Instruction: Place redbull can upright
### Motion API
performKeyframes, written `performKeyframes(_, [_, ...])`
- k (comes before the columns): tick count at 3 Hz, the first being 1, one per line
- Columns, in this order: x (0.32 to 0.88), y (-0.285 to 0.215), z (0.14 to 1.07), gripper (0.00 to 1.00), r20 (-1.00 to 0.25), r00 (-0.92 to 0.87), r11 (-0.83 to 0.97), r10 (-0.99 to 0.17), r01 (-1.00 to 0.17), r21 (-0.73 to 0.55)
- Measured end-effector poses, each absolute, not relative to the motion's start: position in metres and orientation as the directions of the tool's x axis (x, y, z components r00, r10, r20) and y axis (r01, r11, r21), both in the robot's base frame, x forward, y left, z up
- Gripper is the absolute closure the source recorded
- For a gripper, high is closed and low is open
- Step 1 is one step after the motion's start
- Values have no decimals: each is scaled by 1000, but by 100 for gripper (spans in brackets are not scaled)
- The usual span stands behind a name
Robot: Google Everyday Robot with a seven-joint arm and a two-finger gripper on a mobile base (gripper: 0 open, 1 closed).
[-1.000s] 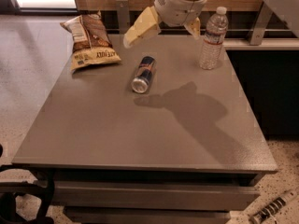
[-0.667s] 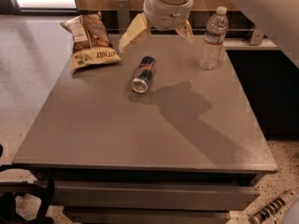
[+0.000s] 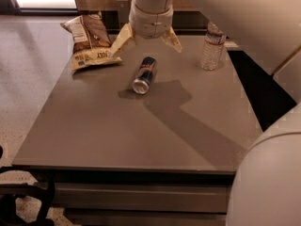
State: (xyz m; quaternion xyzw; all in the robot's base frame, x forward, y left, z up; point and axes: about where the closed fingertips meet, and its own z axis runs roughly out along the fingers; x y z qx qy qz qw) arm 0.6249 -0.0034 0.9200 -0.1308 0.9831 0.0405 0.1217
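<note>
The redbull can (image 3: 144, 74) lies on its side on the grey table (image 3: 117, 131), silver end facing the front, in the middle of the far half. My gripper (image 3: 146, 44) hangs above the table just behind the can, its two pale fingers (image 3: 122, 39) spread wide apart and empty. The can is below and in front of the fingers, not touched.
A chip bag (image 3: 91, 41) lies at the far left corner of the table. A clear water bottle (image 3: 211, 46) with a white cap stands at the far right. My white arm fills the right side of the view. Floor lies to the left.
The gripper has moved left and down, from near the bottle towards a spot just behind the can. The view has not shifted. The can has not moved.
</note>
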Motion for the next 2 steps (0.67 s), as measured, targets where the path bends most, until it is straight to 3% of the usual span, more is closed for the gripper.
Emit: performKeyframes(2, [640,6,881,0,-194,-971,987,-137,-150,53])
